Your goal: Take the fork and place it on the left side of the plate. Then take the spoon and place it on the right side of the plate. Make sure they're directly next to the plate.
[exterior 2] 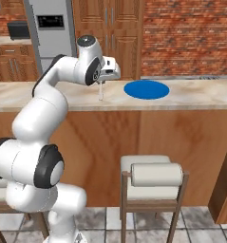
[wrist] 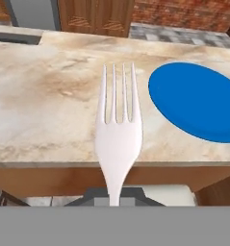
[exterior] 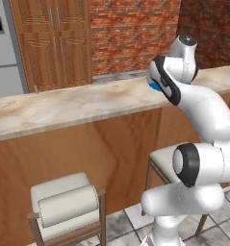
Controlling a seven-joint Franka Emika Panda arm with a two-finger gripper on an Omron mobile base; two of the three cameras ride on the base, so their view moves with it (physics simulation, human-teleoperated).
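Observation:
My gripper [exterior 2: 101,81] is shut on the fork [exterior 2: 101,91], which hangs tines down just above the marble counter [exterior 2: 48,95]. The blue plate [exterior 2: 146,89] lies flat on the counter to the right of the fork, a short gap away. In the hand view the pale fork [wrist: 117,129] rises from between my fingertips with its tines pointing across the counter, and the plate [wrist: 196,101] lies to its right. A sliver of the plate [exterior: 155,86] peeks out behind the arm in the left base view. The spoon is out of view.
Cushioned stools [exterior 2: 153,178] [exterior: 68,204] stand under the counter's front edge. Behind the counter are wooden cabinets [exterior: 54,43], a fridge [exterior 2: 51,28] and a brick wall [exterior 2: 186,33]. Bare marble stretches left of the fork [wrist: 44,101].

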